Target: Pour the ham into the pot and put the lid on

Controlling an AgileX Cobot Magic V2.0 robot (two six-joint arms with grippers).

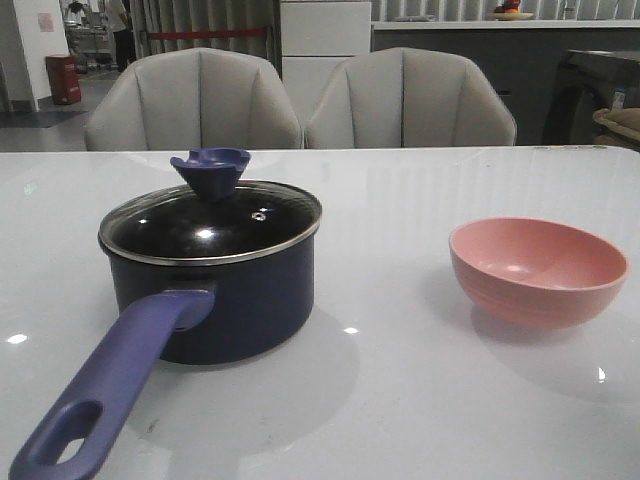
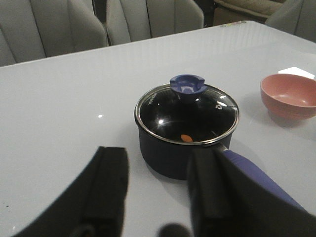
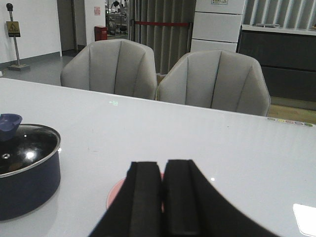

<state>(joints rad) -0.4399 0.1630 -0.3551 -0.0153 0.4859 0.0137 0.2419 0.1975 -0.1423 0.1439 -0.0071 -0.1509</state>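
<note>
The dark navy pot (image 1: pixel 230 300) stands on the left of the white table (image 1: pixel 400 400), its purple-blue handle (image 1: pixel 110 390) pointing toward the front edge. The glass lid (image 1: pixel 210 225) with its blue knob (image 1: pixel 210 170) sits on the pot. One orange-pink ham chunk (image 2: pixel 186 138) shows through the lid (image 2: pixel 187 111) in the left wrist view. My left gripper (image 2: pixel 159 157) is open and empty, short of the pot (image 2: pixel 168 158) beside its handle. My right gripper (image 3: pixel 163 165) is shut on nothing, short of the pink bowl (image 3: pixel 114 197). Neither gripper shows in the front view.
The pink bowl (image 1: pixel 538 268) stands upright on the right of the table and looks empty. Two grey chairs (image 1: pixel 300 100) are behind the far table edge. The pot (image 3: pixel 27 190) is off to the side in the right wrist view.
</note>
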